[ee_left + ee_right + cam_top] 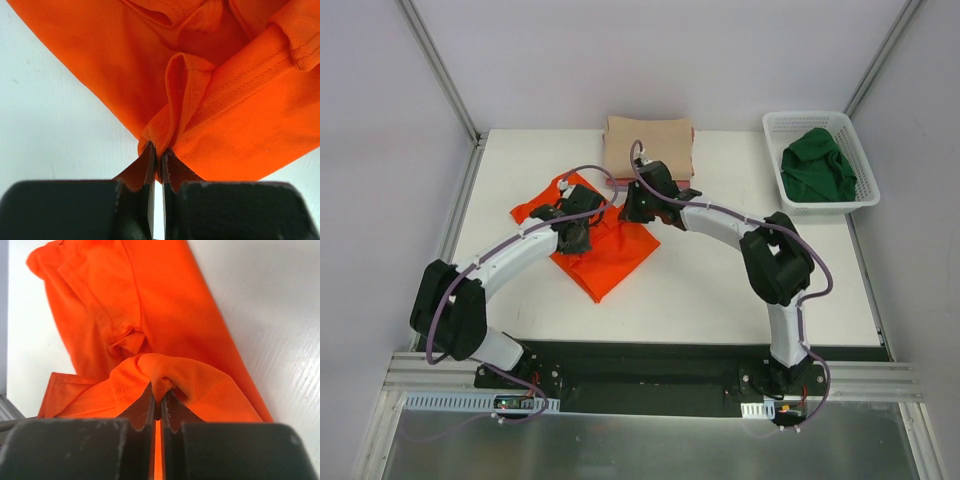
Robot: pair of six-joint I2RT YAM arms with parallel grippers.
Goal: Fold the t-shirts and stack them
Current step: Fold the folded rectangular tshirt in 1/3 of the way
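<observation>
Overhead view of a white bench [740,290] with two robot arms reaching in from the near edge. A bright orange shirt [610,255] lies rumpled and partly folded left of the bench's centre, one sleeve trailing toward the left edge. The left gripper [160,152] is pinched tight on a small fold of the shirt's hem, held only at the fingertips. The right gripper [160,390] is likewise clamped on a bunched ridge of the orange cloth, with most of the shirt spread on the bench beyond it. A folded beige shirt [648,140] sits at the middle of the far edge, just beyond the right gripper. A white basket [805,117] in the far right corner holds a crumpled green shirt [818,165].

Likely risks: each grip takes only a thin pinch of cloth at the very tips, so a quick pull or lift could let the fabric slide out. The two grippers stand close together, so crossing paths could knock them into each other. If the arms move unevenly, the shirt may twist or bunch and the fold come out crooked. The loose sleeve could drag and undo the fold. A far swing of the right arm might nudge the beige shirt out of place
</observation>
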